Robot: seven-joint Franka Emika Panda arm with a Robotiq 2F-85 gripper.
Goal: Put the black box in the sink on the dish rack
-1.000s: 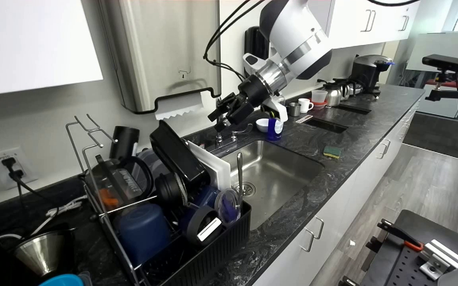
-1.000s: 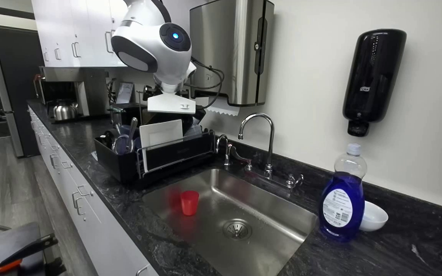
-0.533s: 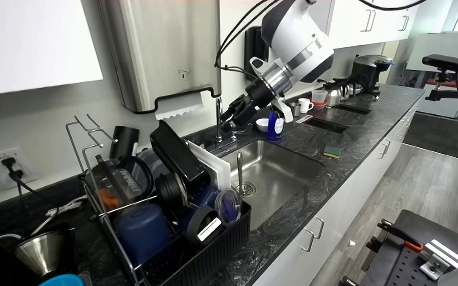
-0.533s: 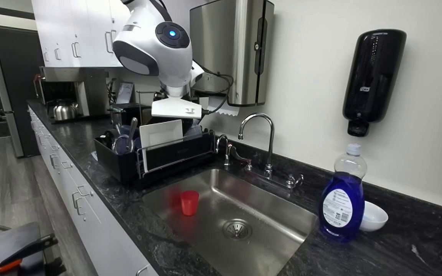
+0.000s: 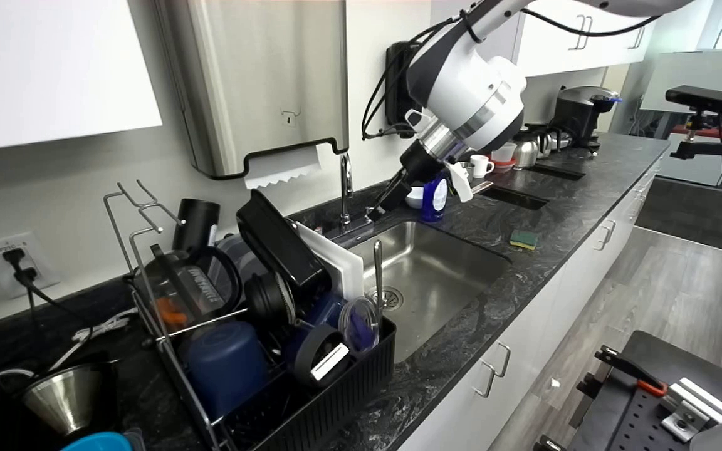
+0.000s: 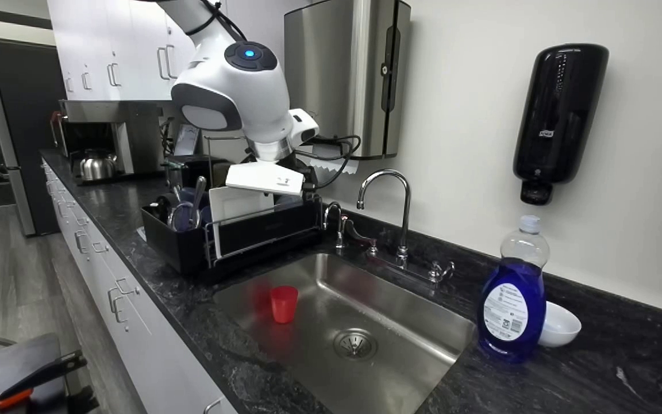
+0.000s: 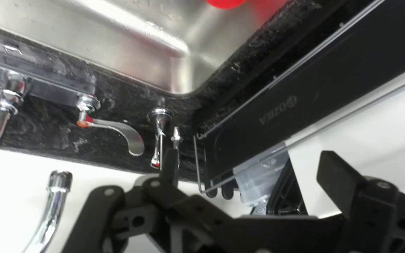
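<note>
Gripper [image 5: 381, 205] shifted twd 4 o'clock since 0.5s ago, in an ext. view. Box [image 5: 282, 241] tilted in rack [image 5: 361, 379], long axis approx. 11-to-5, high end 11. Arm [image 5: 474, 106] slants from 1, gripper aims twd 7, jaws wide apart.

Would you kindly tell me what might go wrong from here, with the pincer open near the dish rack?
The black box sits tilted and high in the dish rack, so a bump might topple it. In the wrist view, the open pincer overlaps a white plate, which it could knock if lowered. The faucet arches up nearby and might be clipped by a sideways move.
</note>
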